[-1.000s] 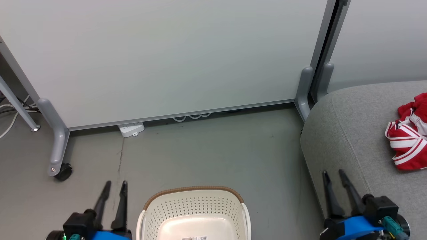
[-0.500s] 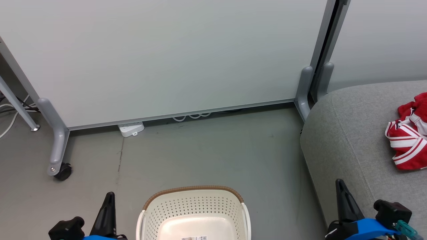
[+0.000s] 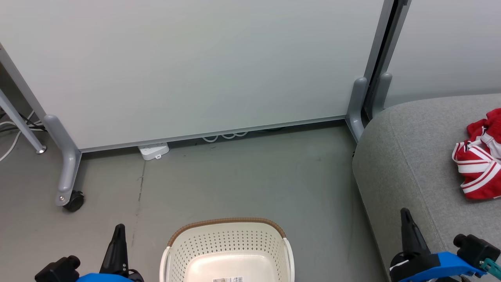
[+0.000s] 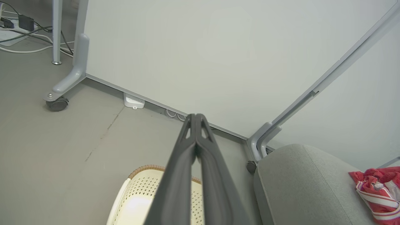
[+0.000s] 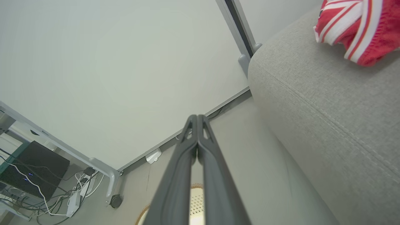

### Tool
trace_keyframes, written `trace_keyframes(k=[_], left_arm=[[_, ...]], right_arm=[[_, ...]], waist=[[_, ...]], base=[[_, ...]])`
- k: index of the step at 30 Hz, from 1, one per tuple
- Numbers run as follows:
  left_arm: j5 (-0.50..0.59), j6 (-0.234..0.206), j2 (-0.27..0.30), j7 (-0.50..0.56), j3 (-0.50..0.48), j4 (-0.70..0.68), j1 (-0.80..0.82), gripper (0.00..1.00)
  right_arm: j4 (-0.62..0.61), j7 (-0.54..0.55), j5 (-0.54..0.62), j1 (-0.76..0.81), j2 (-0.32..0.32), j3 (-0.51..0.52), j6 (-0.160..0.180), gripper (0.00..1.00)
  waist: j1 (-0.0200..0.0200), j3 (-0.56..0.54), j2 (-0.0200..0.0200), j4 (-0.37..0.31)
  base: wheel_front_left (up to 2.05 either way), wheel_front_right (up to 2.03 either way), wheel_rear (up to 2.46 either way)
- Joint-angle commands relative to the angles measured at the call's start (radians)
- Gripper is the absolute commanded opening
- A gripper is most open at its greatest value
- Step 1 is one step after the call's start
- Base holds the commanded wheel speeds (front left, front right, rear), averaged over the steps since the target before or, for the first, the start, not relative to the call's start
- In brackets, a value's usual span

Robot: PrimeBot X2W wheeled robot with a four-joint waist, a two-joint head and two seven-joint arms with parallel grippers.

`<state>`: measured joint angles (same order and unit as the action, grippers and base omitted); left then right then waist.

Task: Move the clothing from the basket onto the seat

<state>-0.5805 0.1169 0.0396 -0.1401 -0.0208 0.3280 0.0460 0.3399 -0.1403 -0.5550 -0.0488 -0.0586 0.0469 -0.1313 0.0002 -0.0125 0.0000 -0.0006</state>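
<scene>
A cream-white perforated plastic basket (image 3: 227,239) with a brown rim stands on the floor (image 3: 242,184), near and central, its visible inside bare; the crumpled red-and-white striped clothing (image 3: 478,166) lies on the large grey fabric seat (image 3: 407,156) at the right. The left gripper (image 3: 118,231) sits left of the basket, the right gripper (image 3: 406,217) at the seat's near edge, each with fingers pressed together, holding nothing. The task looks done, so resting both arms clear of cloth and basket seems best.
</scene>
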Motion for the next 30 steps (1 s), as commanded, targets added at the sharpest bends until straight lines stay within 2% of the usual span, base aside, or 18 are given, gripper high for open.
trace_keyframes(k=[1,30], left_arm=[[-0.04,0.003,0.007,0.01,-0.007,-0.02,0.031,0.0],[-0.421,0.009,0.01,0.104,-0.041,-0.046,0.047,0.0]], right_arm=[[-0.021,0.008,-0.044,-0.026,0.001,0.006,0.0,0.0],[-0.051,0.104,-0.433,-0.043,0.004,0.03,0.0,0.0]], waist=[[-0.0001,0.0,0.0,0.0],[-0.0001,0.005,0.0,0.0]], base=[[0.0,0.0,0.0],[0.0,0.0,0.0]])
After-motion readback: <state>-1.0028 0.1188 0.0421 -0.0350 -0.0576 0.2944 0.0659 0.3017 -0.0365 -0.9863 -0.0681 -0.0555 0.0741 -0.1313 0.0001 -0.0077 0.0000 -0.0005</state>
